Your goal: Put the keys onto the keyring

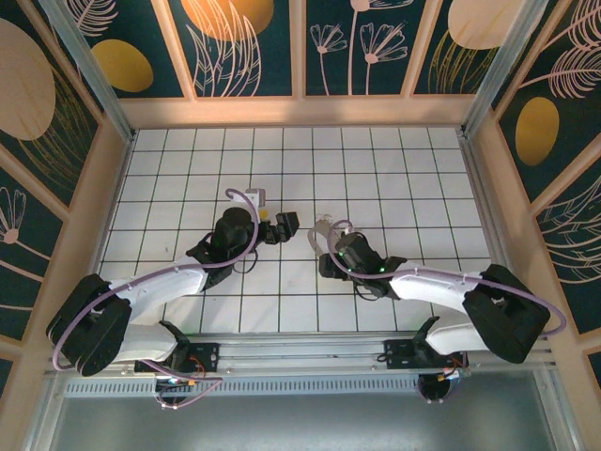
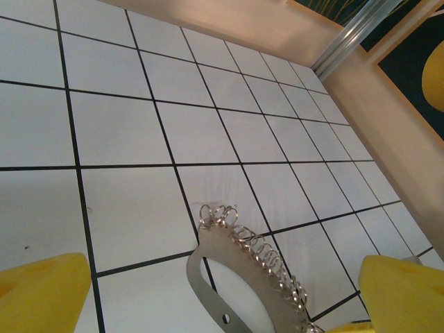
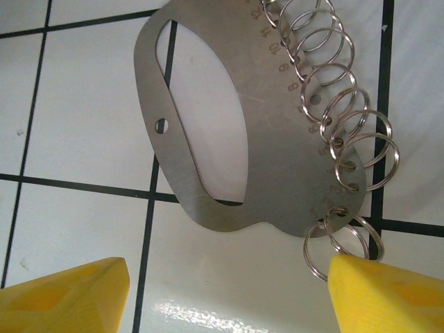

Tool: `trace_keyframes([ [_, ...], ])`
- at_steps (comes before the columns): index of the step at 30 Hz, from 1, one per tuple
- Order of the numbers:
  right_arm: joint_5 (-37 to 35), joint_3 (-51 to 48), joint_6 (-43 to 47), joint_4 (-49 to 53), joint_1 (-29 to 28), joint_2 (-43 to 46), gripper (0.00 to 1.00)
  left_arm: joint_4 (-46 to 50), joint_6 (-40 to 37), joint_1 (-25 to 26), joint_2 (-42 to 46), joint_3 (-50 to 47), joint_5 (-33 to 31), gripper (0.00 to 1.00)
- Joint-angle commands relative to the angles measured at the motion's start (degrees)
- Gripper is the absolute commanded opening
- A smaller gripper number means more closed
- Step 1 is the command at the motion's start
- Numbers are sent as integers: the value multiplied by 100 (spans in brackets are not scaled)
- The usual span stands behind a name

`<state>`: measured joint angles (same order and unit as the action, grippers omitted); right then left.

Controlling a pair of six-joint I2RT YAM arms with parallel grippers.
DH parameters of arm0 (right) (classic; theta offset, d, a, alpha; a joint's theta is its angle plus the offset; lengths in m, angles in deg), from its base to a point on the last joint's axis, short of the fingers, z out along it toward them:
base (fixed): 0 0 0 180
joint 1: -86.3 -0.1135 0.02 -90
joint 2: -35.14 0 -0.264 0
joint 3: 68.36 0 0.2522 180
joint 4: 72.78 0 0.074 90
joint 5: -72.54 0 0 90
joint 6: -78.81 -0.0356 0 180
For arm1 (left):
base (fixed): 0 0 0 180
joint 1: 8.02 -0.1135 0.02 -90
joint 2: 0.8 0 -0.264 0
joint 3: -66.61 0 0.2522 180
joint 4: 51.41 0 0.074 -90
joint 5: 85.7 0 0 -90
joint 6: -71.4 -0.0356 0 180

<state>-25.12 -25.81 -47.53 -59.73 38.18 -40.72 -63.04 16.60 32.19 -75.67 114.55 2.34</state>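
On the white-tiled counter [image 1: 394, 160], the job looks barely begun: as far as can be seen nothing is threaded yet, so the whole joining is left to do.

The left arm [image 1: 160, 287] and the right arm [image 1: 441, 282] both lie low, stretched inward from their bases and bent at the wrist, so that their ends nearly meet over the middle tiles. The left claw [image 1: 285, 228] stands spread wide with nothing between its yellow fingers; its wrist view looks down along the counter at the work lying just ahead. The right claw [image 1: 322, 235] is also well apart and grips nothing, though one finger [image 3: 378, 295] sits just beside, perhaps touching, the end of the ring row.

The keyring [image 3: 277, 166] lies flat on the counter between the two claws: a thin oval metal plate with a large cut-out. Along one edge hangs a row of split rings [image 3: 361, 146], and none of those in sight carries any of the keys.
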Motion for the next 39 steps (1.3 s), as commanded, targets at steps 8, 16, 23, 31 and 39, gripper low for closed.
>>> trace_keyframes([
  [8,-357,225,232,78,79,-158,76,-81,-39,38,25,-25,29,99],
  [16,-596,361,533,251,143,-458,75,-94,-56,40,19,-21,55,99],
  [23,-705,478,728,359,137,-631,67,-93,-75,38,46,-17,55,99],
  [31,-1003,540,903,610,50,-750,60,-86,-110,39,-5,28,73,99],
  [39,-1246,634,1032,774,-75,-931,49,-88,-106,40,-50,73,90,99],
])
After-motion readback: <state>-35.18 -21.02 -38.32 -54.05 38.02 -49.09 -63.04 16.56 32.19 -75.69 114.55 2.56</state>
